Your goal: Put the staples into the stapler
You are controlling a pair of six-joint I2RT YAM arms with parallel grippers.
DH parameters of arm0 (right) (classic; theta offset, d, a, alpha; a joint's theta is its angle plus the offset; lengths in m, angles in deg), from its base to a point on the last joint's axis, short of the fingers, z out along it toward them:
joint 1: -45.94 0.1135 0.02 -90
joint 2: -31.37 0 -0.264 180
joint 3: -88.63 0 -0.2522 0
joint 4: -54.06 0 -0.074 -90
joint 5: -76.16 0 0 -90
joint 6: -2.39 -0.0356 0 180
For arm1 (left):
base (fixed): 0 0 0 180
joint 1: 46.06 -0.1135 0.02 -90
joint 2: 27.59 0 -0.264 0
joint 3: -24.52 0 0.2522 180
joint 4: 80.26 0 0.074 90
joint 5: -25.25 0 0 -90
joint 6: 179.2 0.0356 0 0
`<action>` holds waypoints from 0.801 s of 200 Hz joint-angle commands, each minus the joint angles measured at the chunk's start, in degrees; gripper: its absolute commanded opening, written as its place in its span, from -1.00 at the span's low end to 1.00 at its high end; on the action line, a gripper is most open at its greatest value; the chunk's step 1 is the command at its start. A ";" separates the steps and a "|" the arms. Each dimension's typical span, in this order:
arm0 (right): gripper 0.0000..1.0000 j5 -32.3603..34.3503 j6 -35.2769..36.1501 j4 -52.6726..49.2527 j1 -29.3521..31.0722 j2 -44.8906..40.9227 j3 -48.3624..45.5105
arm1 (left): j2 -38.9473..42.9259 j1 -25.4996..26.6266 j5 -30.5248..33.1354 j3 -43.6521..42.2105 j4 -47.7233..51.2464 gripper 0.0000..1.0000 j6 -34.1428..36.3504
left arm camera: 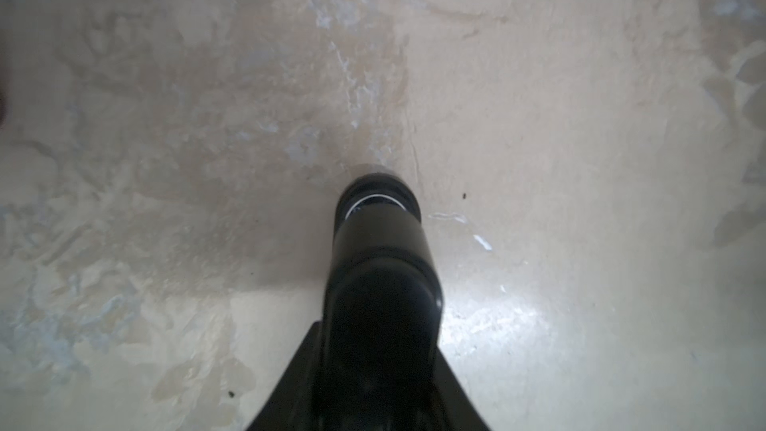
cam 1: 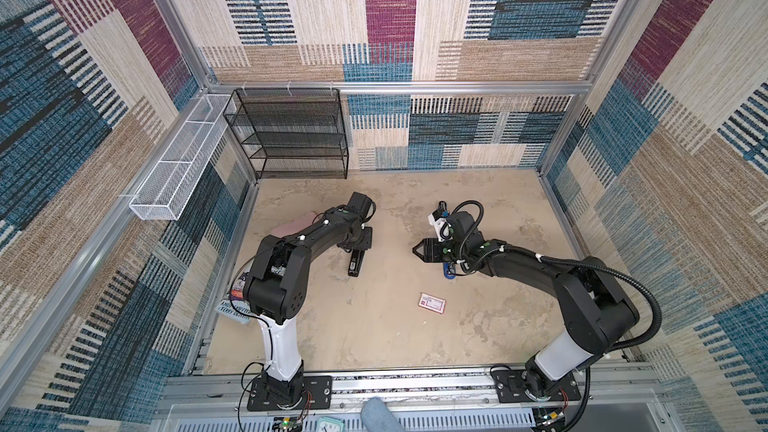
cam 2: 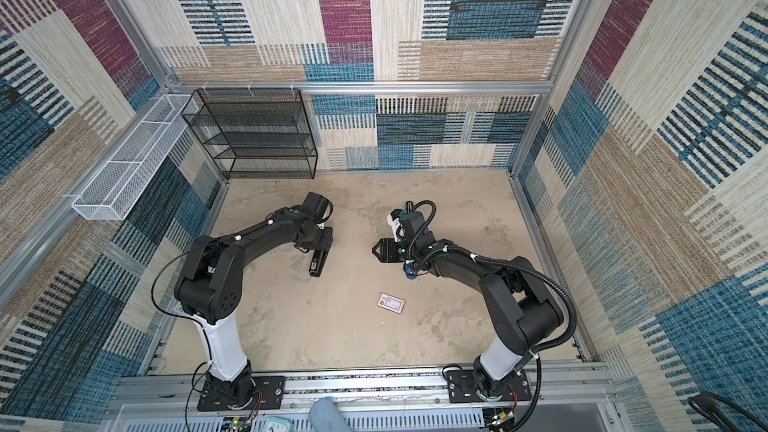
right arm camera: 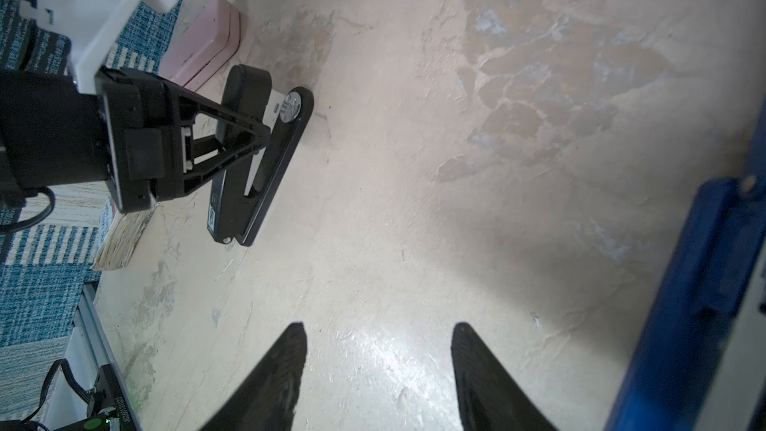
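The black stapler (cam 1: 355,265) (cam 2: 318,263) lies on the beige table left of centre, its top arm lifted a little off its base (right arm camera: 282,159). My left gripper (cam 1: 358,245) (cam 2: 321,243) (right arm camera: 261,134) is shut on the stapler's top arm. In the left wrist view the stapler (left arm camera: 381,242) fills the gap between the fingers of the left gripper (left arm camera: 379,337). The staples' small white box with a red edge (cam 1: 432,304) (cam 2: 391,303) lies closed nearer the front; the strips themselves are hidden. My right gripper (cam 1: 417,250) (cam 2: 375,250) (right arm camera: 379,329) hovers open and empty, right of the stapler.
A pink pencil case (cam 1: 297,220) (right arm camera: 207,43) lies behind the left arm. A book (cam 1: 235,305) sits at the left edge. A blue object (cam 1: 449,272) (right arm camera: 684,304) lies under the right wrist. A black mesh shelf (cam 1: 286,135) and a white mesh basket (cam 1: 178,164) stand at the back left.
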 commanded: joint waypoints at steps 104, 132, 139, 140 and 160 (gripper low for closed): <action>0.18 -3.44 -3.24 5.89 0.34 2.63 -0.27 | -2.73 0.79 0.76 5.38 2.77 -0.08 1.32; 0.17 -3.70 -3.51 6.20 0.52 3.10 -0.53 | -3.66 0.78 0.89 6.90 3.25 -0.25 1.67; 0.17 -3.71 -3.59 6.32 0.60 3.24 -0.61 | -3.67 0.79 0.77 7.16 3.45 -0.30 1.91; 0.17 -3.70 -3.59 6.33 0.60 3.30 -0.57 | -3.67 0.79 0.72 7.16 3.46 -0.31 1.92; 0.16 -4.04 -3.85 6.83 0.65 3.96 -0.62 | -3.85 0.79 0.42 8.08 3.95 -0.52 2.37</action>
